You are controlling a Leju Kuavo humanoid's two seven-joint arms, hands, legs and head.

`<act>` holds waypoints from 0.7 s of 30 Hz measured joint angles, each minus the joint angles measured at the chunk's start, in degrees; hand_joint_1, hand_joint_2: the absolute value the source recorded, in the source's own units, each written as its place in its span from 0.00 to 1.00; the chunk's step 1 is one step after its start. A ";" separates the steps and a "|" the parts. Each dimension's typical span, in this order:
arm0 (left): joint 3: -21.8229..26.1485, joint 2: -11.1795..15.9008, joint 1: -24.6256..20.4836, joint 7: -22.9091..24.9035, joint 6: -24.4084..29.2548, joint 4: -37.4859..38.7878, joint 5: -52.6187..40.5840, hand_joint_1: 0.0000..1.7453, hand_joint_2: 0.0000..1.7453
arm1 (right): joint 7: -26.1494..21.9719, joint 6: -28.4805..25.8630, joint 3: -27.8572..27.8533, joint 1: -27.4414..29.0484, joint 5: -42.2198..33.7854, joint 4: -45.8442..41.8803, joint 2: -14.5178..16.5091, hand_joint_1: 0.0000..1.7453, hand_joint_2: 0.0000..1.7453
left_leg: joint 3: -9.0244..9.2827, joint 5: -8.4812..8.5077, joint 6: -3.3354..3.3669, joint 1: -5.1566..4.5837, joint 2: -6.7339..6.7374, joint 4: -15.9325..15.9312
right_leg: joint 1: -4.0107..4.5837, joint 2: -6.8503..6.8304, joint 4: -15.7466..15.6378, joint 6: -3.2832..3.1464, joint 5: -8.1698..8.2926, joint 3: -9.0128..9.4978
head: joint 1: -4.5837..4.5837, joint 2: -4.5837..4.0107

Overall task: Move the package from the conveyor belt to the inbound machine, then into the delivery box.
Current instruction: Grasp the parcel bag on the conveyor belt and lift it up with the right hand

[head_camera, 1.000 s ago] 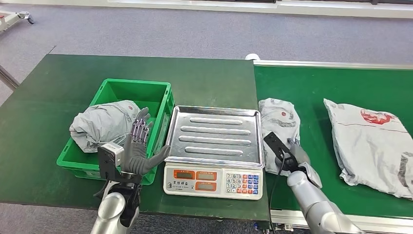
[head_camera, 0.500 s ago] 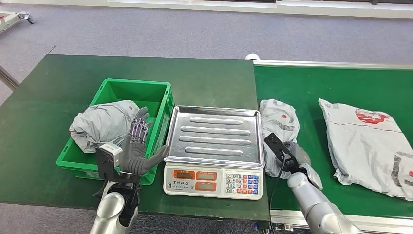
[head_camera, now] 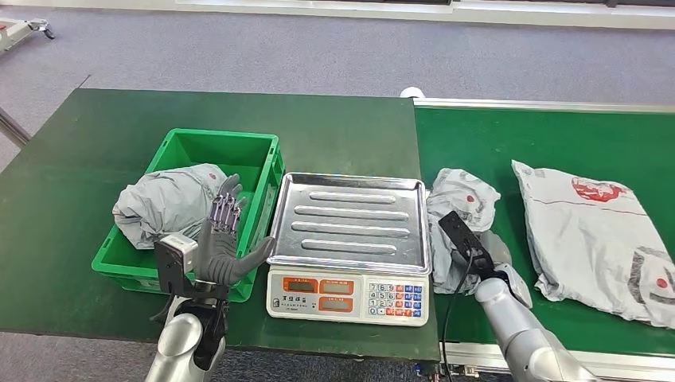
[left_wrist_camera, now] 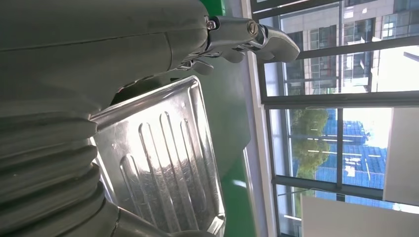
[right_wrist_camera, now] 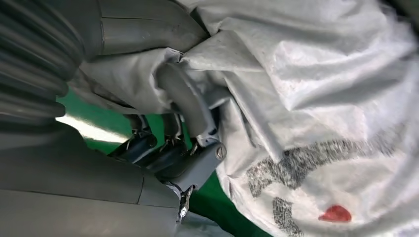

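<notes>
Right hand (head_camera: 487, 256) gripping grey package (head_camera: 462, 208), red logo, black print illegible

- Left hand (head_camera: 225, 243): grey palm and thick grey thumb, purple-tinted segmented fingers.
- Left wrist: silver camera box on a black bracket.
- Right hand (right_wrist_camera: 183, 128): grey ribbed cover, screws at the joints.
- Forearms: silver; black cable along the right.

Green table (head_camera: 95, 143) with crate (head_camera: 191, 208) and scale (head_camera: 350, 243); belt (head_camera: 541, 143) with two packages (head_camera: 462, 223) (head_camera: 597, 231).
</notes>
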 joint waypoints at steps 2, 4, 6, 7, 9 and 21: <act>0.00 0.03 0.06 -0.03 0.08 -0.07 0.03 0.00 1.00 | -2.23 -1.41 -0.12 0.40 -2.37 -1.04 -0.01 1.00 1.00 | 0.00 0.00 0.00 0.00 0.00 0.00 | -0.01 0.00 0.00 0.00 0.00 0.00 | 0.00 0.00; 0.00 0.07 0.20 -0.09 0.28 -0.25 0.03 0.00 1.00 | -4.80 -3.49 -0.32 1.03 -4.62 -2.68 -0.01 1.00 1.00 | -0.01 0.00 0.00 0.00 0.00 0.00 | -0.02 -0.01 0.00 0.00 0.00 0.00 | 0.00 0.00; 0.00 0.10 0.42 -0.19 0.54 -0.49 -0.03 0.00 1.00 | -7.38 -5.58 -0.56 1.68 -6.82 -4.65 -0.01 1.00 1.00 | -0.02 0.00 0.00 0.00 0.00 0.00 | -0.03 -0.01 0.00 0.00 0.00 0.00 | 0.00 0.00; 0.00 0.11 0.54 -0.26 0.63 -0.59 -0.09 0.00 1.00 | -8.68 -6.52 -0.70 1.96 -7.99 -5.80 -0.01 1.00 1.00 | -0.02 0.00 0.00 0.00 0.00 0.00 | -0.03 -0.01 0.00 0.00 0.00 0.00 | 0.00 0.00; 0.00 0.13 0.81 -0.40 0.71 -0.74 -0.33 0.00 1.00 | -11.17 -8.25 -0.93 2.66 -10.54 -8.87 -0.01 1.00 1.00 | -0.02 0.00 0.00 0.00 0.00 0.00 | -0.04 -0.01 0.00 0.00 0.00 0.00 | 0.00 0.00; 0.00 -0.26 1.30 -1.07 0.76 -0.77 -2.06 0.00 1.00 | -15.05 -11.60 -1.00 5.11 -17.18 -28.91 -0.15 1.00 1.00 | -0.03 0.00 0.01 0.00 0.00 0.01 | -0.05 -0.01 0.00 0.01 0.00 0.00 | 0.00 0.00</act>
